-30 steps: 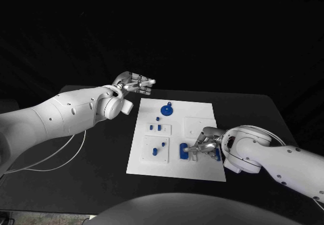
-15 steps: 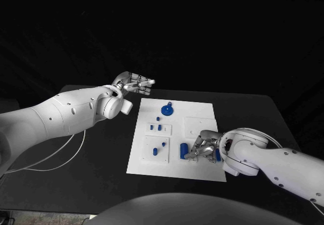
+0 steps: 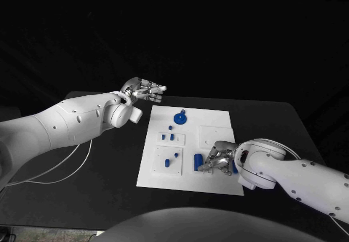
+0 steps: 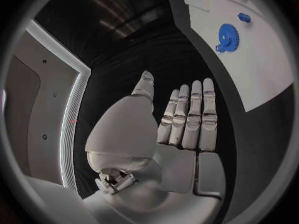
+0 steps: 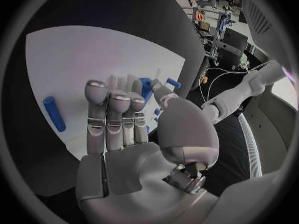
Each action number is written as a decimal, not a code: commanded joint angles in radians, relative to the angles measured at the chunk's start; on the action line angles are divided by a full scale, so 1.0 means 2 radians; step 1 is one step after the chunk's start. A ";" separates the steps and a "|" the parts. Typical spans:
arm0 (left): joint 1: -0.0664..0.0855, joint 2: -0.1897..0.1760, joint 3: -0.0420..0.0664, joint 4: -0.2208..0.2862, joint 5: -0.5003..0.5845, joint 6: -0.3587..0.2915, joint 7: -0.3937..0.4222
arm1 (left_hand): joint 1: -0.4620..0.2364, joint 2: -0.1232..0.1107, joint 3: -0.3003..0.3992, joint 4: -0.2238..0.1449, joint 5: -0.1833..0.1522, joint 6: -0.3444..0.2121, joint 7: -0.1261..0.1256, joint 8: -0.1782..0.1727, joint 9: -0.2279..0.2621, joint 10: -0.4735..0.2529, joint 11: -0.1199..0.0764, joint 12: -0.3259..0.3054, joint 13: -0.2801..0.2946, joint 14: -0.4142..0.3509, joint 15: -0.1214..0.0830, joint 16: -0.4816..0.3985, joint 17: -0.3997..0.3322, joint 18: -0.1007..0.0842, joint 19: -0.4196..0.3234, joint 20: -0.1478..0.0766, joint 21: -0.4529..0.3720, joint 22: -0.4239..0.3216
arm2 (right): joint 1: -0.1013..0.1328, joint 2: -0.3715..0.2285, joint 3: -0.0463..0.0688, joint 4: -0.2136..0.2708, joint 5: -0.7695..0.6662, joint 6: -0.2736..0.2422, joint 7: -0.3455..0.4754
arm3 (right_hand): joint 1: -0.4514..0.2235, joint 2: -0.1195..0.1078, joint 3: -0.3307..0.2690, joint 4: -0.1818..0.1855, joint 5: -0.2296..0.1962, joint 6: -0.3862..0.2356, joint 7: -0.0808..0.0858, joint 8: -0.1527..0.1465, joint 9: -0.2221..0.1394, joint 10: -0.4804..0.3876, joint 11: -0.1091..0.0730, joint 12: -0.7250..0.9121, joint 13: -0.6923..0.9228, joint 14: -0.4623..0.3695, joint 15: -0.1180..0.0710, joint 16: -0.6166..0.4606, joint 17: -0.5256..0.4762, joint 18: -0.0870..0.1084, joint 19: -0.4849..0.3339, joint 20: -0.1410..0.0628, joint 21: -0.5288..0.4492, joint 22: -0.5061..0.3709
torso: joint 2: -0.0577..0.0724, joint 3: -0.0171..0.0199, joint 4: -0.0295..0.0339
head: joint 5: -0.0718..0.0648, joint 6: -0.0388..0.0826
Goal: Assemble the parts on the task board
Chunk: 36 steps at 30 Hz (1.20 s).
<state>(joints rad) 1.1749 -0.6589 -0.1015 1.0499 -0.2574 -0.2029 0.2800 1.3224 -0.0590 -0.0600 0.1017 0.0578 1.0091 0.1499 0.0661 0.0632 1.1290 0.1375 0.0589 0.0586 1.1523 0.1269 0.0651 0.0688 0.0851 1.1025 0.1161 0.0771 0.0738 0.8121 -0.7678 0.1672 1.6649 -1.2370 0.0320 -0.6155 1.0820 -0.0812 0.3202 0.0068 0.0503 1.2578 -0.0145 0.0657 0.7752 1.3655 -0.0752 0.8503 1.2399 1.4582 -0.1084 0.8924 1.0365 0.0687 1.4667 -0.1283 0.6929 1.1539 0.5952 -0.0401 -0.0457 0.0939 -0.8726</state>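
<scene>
Hovering low over the near right part of the board (image 3: 190, 185), the right hand (image 3: 220, 160) has its fingers bent down among the blue parts; whether it grips anything I cannot tell. A blue peg (image 3: 197, 162) lies flat just beside that hand, on the side toward the board's middle, its long axis running near to far along the board. Since this hand is much the nearer, the next move probably falls to it: a short reach toward the board's middle. Further along the board lie smaller blue pieces, then a blue gear (image 3: 179, 119) toward the far end. Off the board's far left corner, the left hand (image 3: 144, 92) is raised, fingers straight and holding nothing.
</scene>
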 commanded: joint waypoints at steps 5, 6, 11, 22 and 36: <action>0.000 0.001 0.000 0.000 0.012 0.018 -0.007 | 0.001 0.008 0.000 -0.006 0.001 0.000 0.000 -0.001 0.001 -0.004 -0.001 0.000 0.000 -0.005 0.001 -0.002 0.000 0.001 -0.002 0.001 -0.003 -0.001 | -0.003 0.003 0.000 -0.009 -0.001 0.011 -0.005 | -0.020 0.019 0.012 -0.038 0.001 0.000 -0.001 0.000 0.003 0.005 0.001 0.002 0.004 0.002 -0.002 0.003 -0.002 -0.005 0.025 -0.004 0.003 0.000 | 0.000 0.0000 0.0003 | -0.002 0.000; 0.000 0.001 0.000 -0.001 0.013 0.018 -0.008 | 0.001 0.008 0.000 -0.006 0.001 0.000 0.000 -0.001 0.001 -0.004 -0.001 0.000 0.000 -0.005 0.001 -0.002 0.000 0.001 -0.002 0.001 -0.003 -0.001 | -0.004 0.004 0.000 -0.009 0.001 0.011 -0.004 | -0.021 0.019 0.011 -0.041 0.001 0.000 -0.001 0.000 0.003 0.005 0.002 0.002 0.004 0.002 -0.003 0.003 -0.003 -0.005 0.025 -0.004 0.003 0.000 | 0.000 0.0000 0.0004 | -0.002 0.000; 0.000 0.001 0.000 -0.001 0.014 0.020 -0.011 | 0.002 0.010 -0.001 -0.009 0.001 -0.001 0.000 -0.001 0.001 -0.004 -0.001 0.000 0.000 -0.005 0.001 -0.002 0.000 0.001 -0.002 0.001 -0.003 -0.001 | -0.008 0.006 0.000 -0.011 0.006 0.014 -0.003 | -0.022 0.014 0.006 -0.045 0.002 0.001 -0.001 0.000 0.003 0.005 0.002 0.002 0.005 0.001 -0.002 0.004 -0.003 -0.005 0.025 -0.003 0.003 -0.001 | 0.000 0.0003 0.0003 | -0.001 0.000; 0.000 0.001 0.000 -0.003 0.013 0.027 -0.017 | 0.002 0.012 -0.003 -0.012 0.001 -0.001 0.000 -0.001 0.001 -0.005 -0.001 0.000 0.000 -0.006 0.001 -0.002 0.000 0.001 -0.003 0.001 -0.003 -0.001 | -0.009 0.006 0.000 -0.013 0.009 0.016 -0.003 | -0.018 0.007 -0.022 -0.030 0.000 0.004 -0.001 0.000 0.003 0.007 0.002 0.001 0.007 0.001 -0.002 0.005 -0.003 -0.006 0.025 -0.004 0.004 -0.001 | 0.000 0.0003 -0.0001 | 0.000 0.000; 0.000 -0.001 0.000 -0.004 0.011 0.028 -0.020 | 0.001 0.014 -0.004 -0.013 0.001 -0.001 0.000 -0.001 0.001 -0.005 -0.001 0.000 0.000 -0.006 0.001 -0.002 0.000 0.001 -0.003 0.002 -0.003 -0.001 | -0.011 -0.004 0.000 -0.002 0.008 0.033 0.020 | 0.017 -0.039 -0.072 0.004 0.035 0.009 0.000 0.000 0.015 0.008 0.003 0.020 0.020 0.001 -0.001 0.010 0.000 -0.005 0.024 -0.003 0.006 0.002 | 0.000 0.0005 -0.0008 | 0.000 0.000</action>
<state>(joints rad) 1.1750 -0.6604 -0.1026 1.0414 -0.2394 -0.1622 0.2395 1.3222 -0.0405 -0.0678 0.0819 0.0578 1.0091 0.1499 0.0661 0.0632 1.1255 0.1339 0.0589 0.0586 1.1487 0.1305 0.0651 0.0689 0.0851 1.1025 0.1161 0.0771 0.0733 0.7925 -0.7725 0.1672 1.6539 -1.2200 0.0675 -0.6099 1.1122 -0.1640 0.1783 0.0166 0.1172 1.2699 -0.0155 0.0656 0.8059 1.3761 -0.0716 0.8885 1.2775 1.4580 -0.1082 0.9082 1.0356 0.0688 1.4666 -0.1283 0.7028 1.1578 0.5952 -0.0389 -0.0464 0.0949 -0.8726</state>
